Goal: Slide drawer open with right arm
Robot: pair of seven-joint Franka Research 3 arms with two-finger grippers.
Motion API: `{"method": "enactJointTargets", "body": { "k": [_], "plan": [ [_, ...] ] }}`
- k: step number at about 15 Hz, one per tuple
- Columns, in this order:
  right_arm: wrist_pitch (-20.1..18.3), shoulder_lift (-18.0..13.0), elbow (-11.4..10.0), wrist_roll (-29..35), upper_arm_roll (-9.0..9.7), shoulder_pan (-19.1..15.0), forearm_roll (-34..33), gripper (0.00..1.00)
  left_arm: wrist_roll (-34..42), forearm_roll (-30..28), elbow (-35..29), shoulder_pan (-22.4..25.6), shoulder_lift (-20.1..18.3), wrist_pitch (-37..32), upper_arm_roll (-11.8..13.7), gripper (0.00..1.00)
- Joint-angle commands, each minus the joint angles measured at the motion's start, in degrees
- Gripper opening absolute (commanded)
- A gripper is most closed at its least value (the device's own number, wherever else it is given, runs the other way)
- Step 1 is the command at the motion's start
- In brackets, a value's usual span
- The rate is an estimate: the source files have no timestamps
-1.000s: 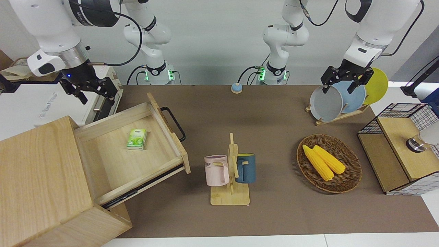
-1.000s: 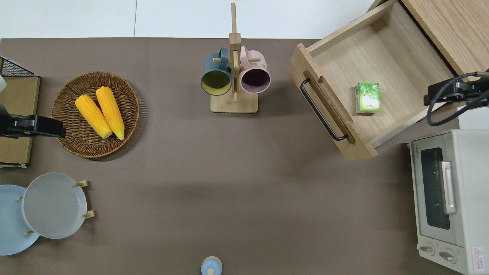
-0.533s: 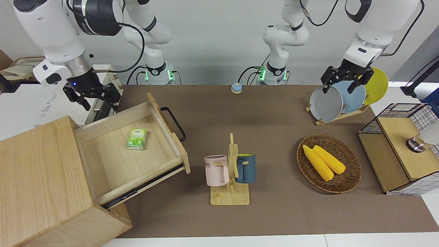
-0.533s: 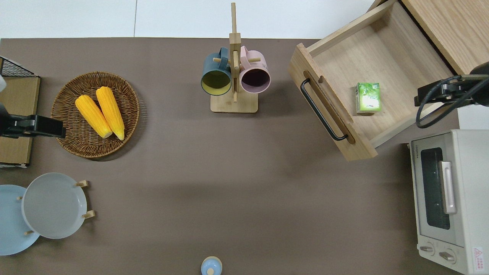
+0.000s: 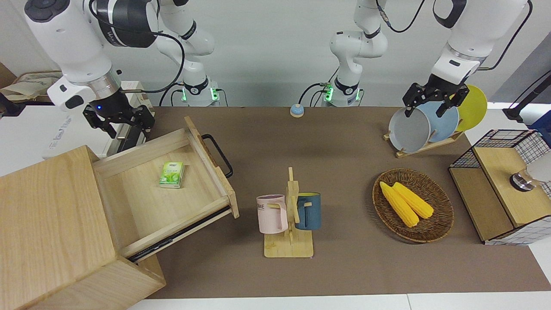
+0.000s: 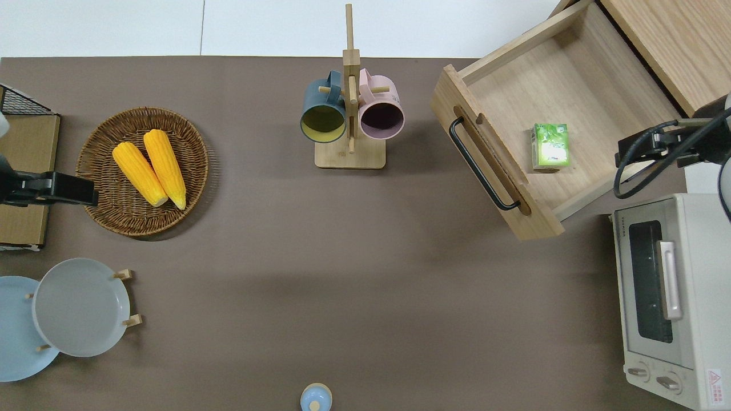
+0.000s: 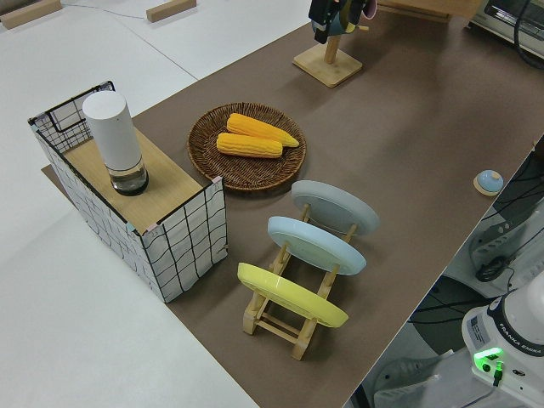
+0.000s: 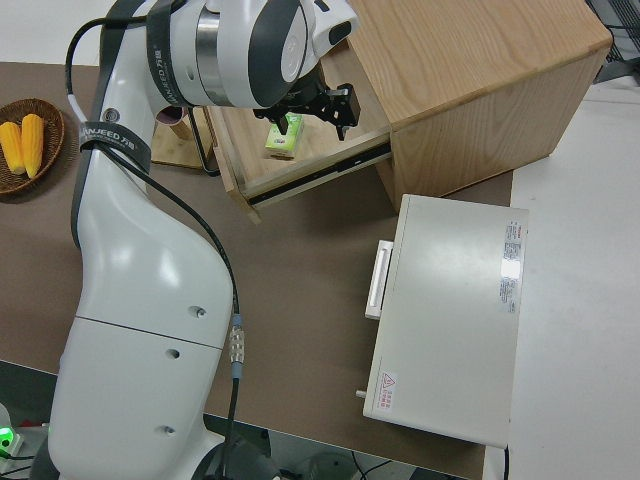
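The drawer (image 5: 168, 189) stands pulled out of the one big cabinet (image 5: 51, 232) at the right arm's end of the surface (image 5: 335, 142), with one green packet (image 5: 172, 174) inside. The right pincer (image 5: 119, 122) hangs wide and empty over the drawer's edge nearest the robots. The left arm is parked, its pincer (image 5: 434, 103) wide. Two mugs (image 5: 272, 214), two corn cobs (image 5: 404, 203), three plates (image 7: 314, 246).

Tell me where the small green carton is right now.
The green carton lies flat on the floor of the open drawer, toward the right arm's end of the table, beside the black bar handle.
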Motion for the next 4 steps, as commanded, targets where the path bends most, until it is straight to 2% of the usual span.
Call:
{"method": "enactJointTargets", "body": {
  "k": [1, 4],
  "plan": [
    [-0.41, -0.18, -0.45, -1.14, 0.16, 0.30, -1.29, 0.985, 0.43, 0.72, 1.17, -0.99, 0.76, 0.02, 0.95, 1.00],
    [-0.59, -0.18, -0.36, -1.06, 0.16, 0.21, -1.29, 0.985, 0.43, 0.72, 1.17, -0.99, 0.76, 0.02, 0.95, 1.00]
  ]
}}
